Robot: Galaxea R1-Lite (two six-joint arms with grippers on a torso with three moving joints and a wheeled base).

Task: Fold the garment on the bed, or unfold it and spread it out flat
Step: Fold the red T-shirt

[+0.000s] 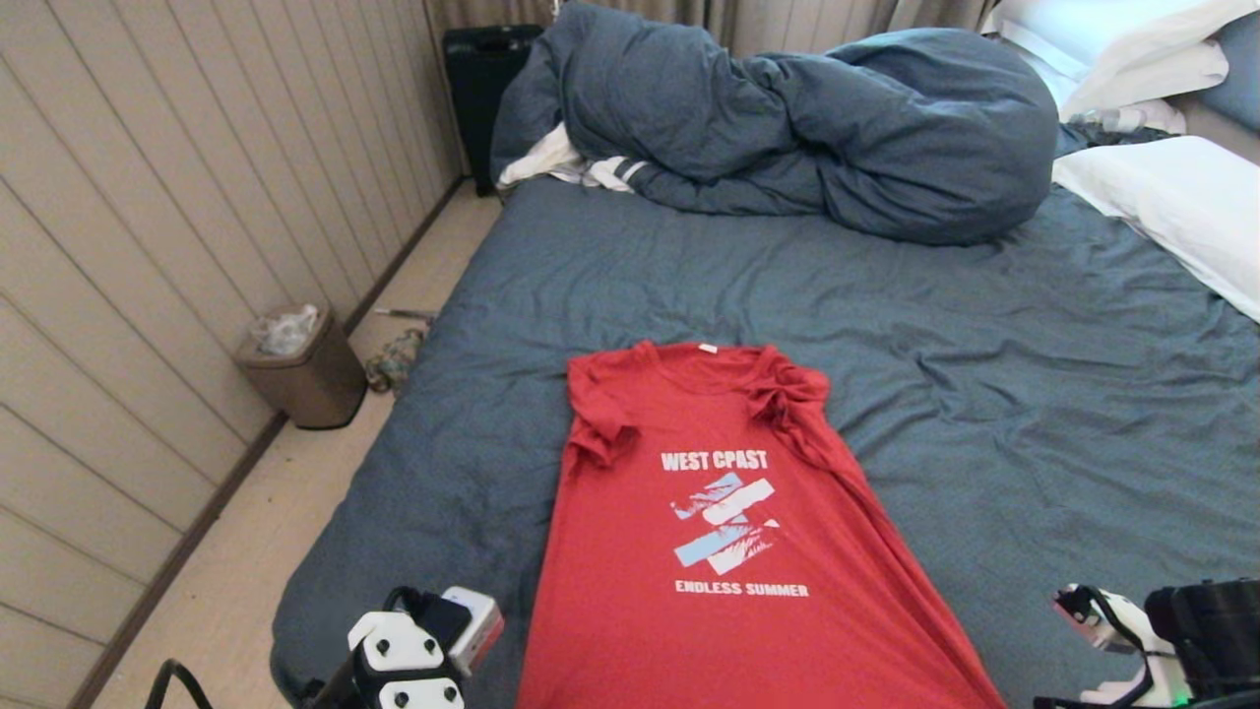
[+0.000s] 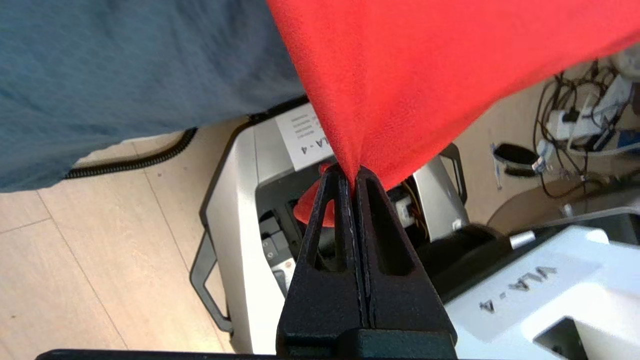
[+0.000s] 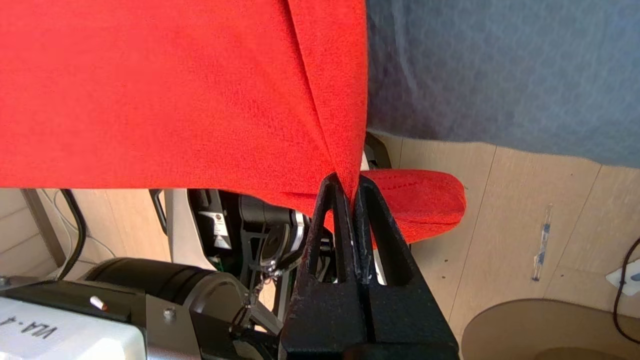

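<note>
The garment [image 1: 724,532], a red T-shirt with white lettering, lies chest up on the bed [image 1: 984,325], collar away from me and hem running off the near edge. Both sleeves are bunched. The left gripper [image 2: 354,172] is shut on one lower corner of the red cloth [image 2: 425,75], held out past the bed's edge above the floor. The right gripper [image 3: 351,179] is shut on the other lower corner of the cloth [image 3: 175,90], a fold of hem sticking out beside the fingers. In the head view only the arms' wrists show, at the bottom left [image 1: 413,650] and bottom right [image 1: 1171,630].
A bunched dark blue-grey duvet [image 1: 807,128] lies at the far end of the bed, with a white striped cloth [image 1: 581,169] beside it and white pillows [image 1: 1171,207] at the right. A bin [image 1: 300,364] stands by the wall on the left. My base [image 2: 240,225] is below the grippers.
</note>
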